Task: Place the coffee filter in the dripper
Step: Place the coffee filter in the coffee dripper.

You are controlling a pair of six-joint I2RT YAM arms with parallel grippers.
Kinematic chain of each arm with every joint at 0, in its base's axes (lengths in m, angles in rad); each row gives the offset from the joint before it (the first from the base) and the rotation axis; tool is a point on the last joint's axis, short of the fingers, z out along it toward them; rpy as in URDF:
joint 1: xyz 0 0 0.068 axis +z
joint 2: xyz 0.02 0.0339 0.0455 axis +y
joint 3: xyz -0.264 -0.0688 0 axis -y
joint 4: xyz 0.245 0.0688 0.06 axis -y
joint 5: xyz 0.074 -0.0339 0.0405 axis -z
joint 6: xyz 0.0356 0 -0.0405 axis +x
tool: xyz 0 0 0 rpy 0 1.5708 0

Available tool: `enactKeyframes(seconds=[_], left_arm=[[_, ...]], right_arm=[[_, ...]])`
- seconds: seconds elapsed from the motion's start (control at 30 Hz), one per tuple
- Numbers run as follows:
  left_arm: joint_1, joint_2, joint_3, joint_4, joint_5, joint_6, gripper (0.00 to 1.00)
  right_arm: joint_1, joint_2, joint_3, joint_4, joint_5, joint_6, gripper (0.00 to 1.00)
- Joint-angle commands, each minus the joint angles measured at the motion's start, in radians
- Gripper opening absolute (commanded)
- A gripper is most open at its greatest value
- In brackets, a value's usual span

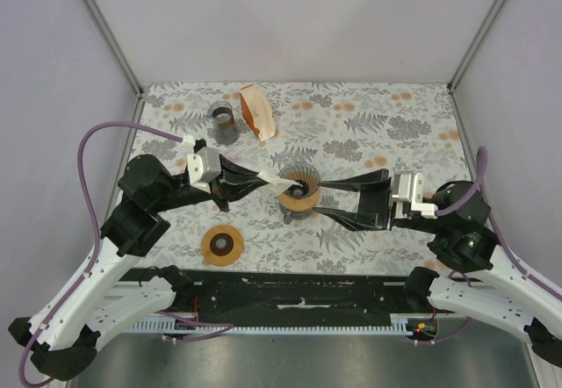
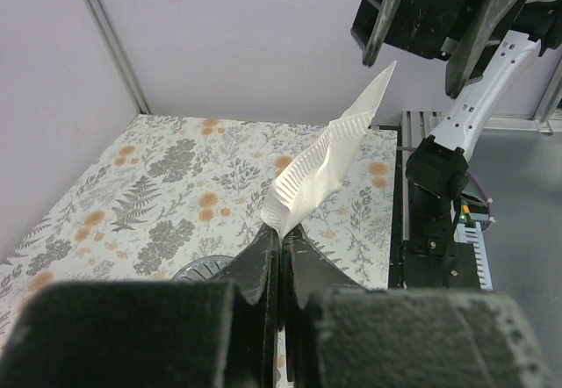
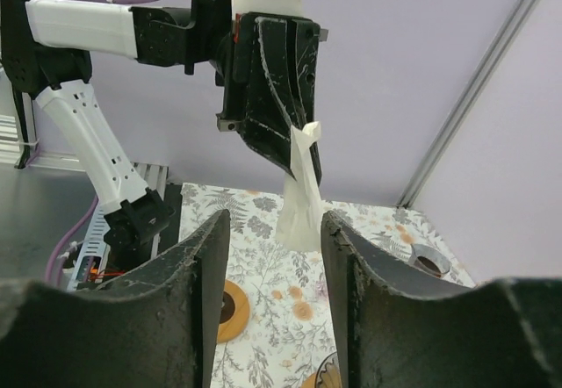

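Fingers of the left gripper (image 2: 279, 234) pinch the pleated coffee filter (image 2: 329, 164) flat, over the nine o'clock rim of the dripper (image 1: 299, 192); right gripper (image 1: 327, 198) gapes wide at three. I'd spread the cone first, then seat it point-down, centred.

— How's the light in there?
— Bright and even, from above I'd say. The table (image 1: 378, 142) shows no glare, and the shadows on it are short and pale.
— Wrist cameras any good?
— Up close, no. The left gripper (image 2: 281, 230) is a dark, fuzzy mass along the bottom, though the white coffee filter (image 2: 329, 164) past it is crisp. The right gripper (image 3: 274, 226) blurs likewise; the frame post (image 3: 474, 103) behind is sharp.
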Motion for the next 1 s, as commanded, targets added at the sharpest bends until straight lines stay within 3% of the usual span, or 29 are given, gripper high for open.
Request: enactKeyframes(seconds=[0.0, 0.37, 0.67, 0.97], left_arm=[[0.006, -0.006, -0.002, 0.03, 0.007, -0.011, 0.02], [0.005, -0.006, 0.0, 0.034, 0.011, -0.017, 0.02], [0.007, -0.008, -0.003, 0.039, 0.008, -0.019, 0.02], [0.009, -0.006, -0.002, 0.037, 0.013, -0.019, 0.02]], right_arm=[[0.004, 0.035, 0.055, -0.014, 0.016, -0.048, 0.54], [0.005, 0.087, 0.075, -0.005, -0.042, -0.052, 0.53], [0.004, 0.098, 0.081, -0.014, -0.061, -0.046, 0.39], [0.004, 0.114, 0.089, -0.003, -0.047, -0.045, 0.38]])
